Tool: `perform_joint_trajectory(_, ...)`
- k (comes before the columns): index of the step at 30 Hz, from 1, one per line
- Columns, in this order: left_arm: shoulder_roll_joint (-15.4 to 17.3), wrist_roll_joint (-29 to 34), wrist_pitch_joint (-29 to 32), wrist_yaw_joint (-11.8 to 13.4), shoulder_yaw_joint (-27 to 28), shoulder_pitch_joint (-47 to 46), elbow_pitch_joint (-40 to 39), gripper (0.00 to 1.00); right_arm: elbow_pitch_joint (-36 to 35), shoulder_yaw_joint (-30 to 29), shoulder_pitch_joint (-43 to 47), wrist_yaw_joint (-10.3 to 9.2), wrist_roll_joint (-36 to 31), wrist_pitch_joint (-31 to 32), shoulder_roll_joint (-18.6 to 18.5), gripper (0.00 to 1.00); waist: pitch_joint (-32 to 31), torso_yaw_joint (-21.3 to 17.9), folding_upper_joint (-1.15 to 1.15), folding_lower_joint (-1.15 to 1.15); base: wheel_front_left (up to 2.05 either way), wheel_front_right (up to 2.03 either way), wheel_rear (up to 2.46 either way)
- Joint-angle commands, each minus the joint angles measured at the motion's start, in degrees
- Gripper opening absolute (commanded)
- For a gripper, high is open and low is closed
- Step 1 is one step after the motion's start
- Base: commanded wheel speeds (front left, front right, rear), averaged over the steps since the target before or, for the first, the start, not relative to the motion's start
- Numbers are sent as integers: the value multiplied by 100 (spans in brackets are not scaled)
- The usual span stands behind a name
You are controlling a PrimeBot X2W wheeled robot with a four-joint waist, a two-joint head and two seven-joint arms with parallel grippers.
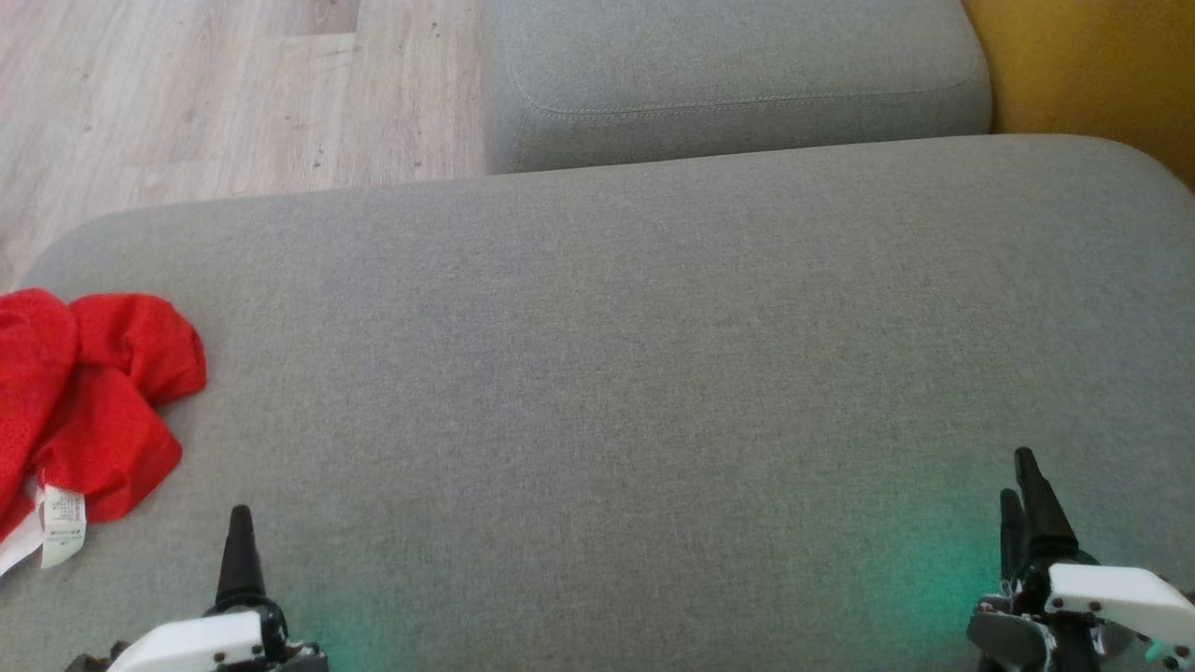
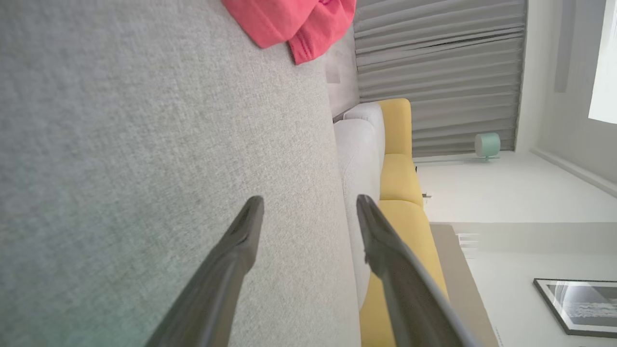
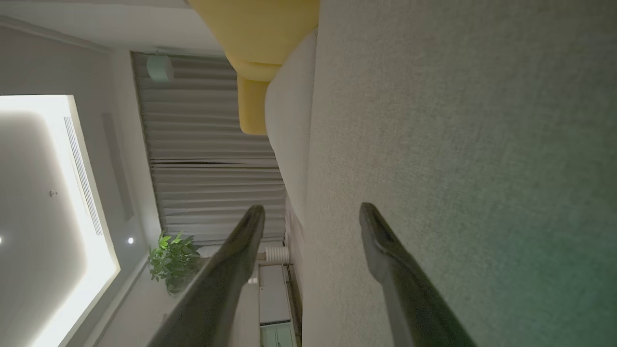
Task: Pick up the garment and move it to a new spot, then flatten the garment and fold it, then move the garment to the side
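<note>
Looks unstarted: red garment (image 1: 89, 392) lies crumpled at the grey seat's (image 1: 653, 373) left edge, near the left gripper (image 2: 310, 202), both that and the right gripper (image 3: 312, 208) spread wide and empty; pickup, flatten, fold, shift all remain.

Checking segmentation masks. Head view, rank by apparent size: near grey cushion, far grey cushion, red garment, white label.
1. near grey cushion
2. far grey cushion, cut off at the top
3. red garment, cut off at the left edge
4. white label
</note>
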Motion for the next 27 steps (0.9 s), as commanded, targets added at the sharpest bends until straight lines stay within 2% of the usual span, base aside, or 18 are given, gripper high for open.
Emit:
perform_joint_trajectory(1, 42, 292, -86, 71, -23, -163, -274, 100, -242, 65, -222, -1, -219, -83, -29, 100, -7, 2, 0, 0, 0, 0, 0)
perform_joint_trajectory(17, 52, 1661, -372, 425, -312, -53, -669, 100, -497, 355, -182, -1, -1932, -371, -36, 100, -70, 24, 0, 0, 0, 0, 0)
perform_joint_trajectory(27, 57, 2515, -540, 578, -473, -6, -768, 100, -561, 436, -146, -2, -2707, -539, -39, 100, -110, 31, 0, 0, 0, 0, 0)
